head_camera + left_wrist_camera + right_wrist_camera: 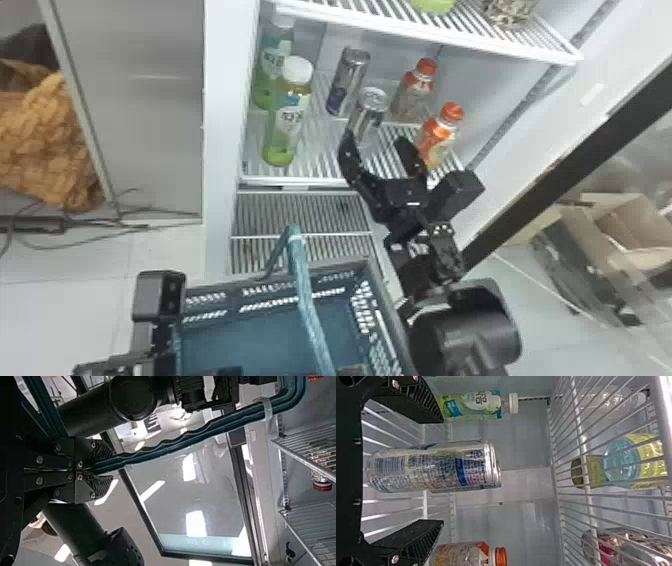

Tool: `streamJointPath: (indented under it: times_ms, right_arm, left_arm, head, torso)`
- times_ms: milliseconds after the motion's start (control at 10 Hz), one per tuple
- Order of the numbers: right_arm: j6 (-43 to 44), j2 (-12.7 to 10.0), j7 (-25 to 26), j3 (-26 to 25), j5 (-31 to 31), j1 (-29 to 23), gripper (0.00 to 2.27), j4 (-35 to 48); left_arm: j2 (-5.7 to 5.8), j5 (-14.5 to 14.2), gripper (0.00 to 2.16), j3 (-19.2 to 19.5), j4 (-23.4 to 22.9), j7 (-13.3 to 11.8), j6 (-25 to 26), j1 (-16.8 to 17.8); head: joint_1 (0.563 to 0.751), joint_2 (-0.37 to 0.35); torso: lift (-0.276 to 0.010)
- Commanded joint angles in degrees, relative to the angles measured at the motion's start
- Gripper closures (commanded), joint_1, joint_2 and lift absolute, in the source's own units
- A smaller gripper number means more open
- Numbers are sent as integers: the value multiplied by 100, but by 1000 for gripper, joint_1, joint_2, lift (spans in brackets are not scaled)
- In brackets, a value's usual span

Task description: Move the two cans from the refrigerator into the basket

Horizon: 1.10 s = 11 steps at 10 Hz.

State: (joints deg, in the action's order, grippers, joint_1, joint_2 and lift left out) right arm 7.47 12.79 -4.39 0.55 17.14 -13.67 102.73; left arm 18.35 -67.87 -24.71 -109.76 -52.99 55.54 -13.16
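The right pincer (376, 140) is released, its fingers spread and holding nothing. The nearer can (369, 117) stands upright on the refrigerator shelf (320, 150), just ahead of the right pincer and lined up with its opening — a bit closer to the left finger in the head view. The farther can (348, 80) stands upright beyond it, deeper in and left of the right pincer's fingertips. The left pincer (157, 300) is clenched on the handle (306, 300) of the basket (250, 345), which is nearer the robot than the right pincer and to its left.

The right wrist view shows the nearer can's small print and blue band, with a gap between it and each finger (neither touches it there). The head view gives the layout around it: green bottles (287, 120) left of the right pincer, orange-capped bottles (435, 135) to its right and beyond. The left wrist view shows the grasp itself, the handle running out from between the left pincer's fingertips — and a glass panel (190, 502) past it.

Counted in the head view: two cans on that shelf, two green bottles, two orange-capped bottles and one basket. Both cans are in the refrigerator.
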Motion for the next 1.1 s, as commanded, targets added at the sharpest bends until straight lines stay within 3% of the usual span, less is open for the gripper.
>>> streamJointPath:
  times_ms: [0, 700, 900, 1000]
  right_arm:
    - [97, 4, 0, 48, -1, 144, 107, -211]
    - [322, 66, 9, 242, 11, 791, 111, -830]
    - [322, 92, 53, 379, 182, 988, 300, -1111]
    - [293, 101, 70, 413, 205, 1044, 575, -1154]
  left_arm:
    - [11, 0, 1162, -20, 0, 0, 0, 22]
    - [37, -34, 1162, -77, 0, 0, 28, 64]
    - [37, -34, 1162, -77, 0, 0, 28, 64]
    - [37, -34, 1162, -77, 0, 0, 28, 64]
  head:
    - [695, -350]
    - [695, -350]
    - [695, -350]
    - [695, -350]
  torso:
    - [-276]
    - [-276]
    - [-276]
    - [-276]
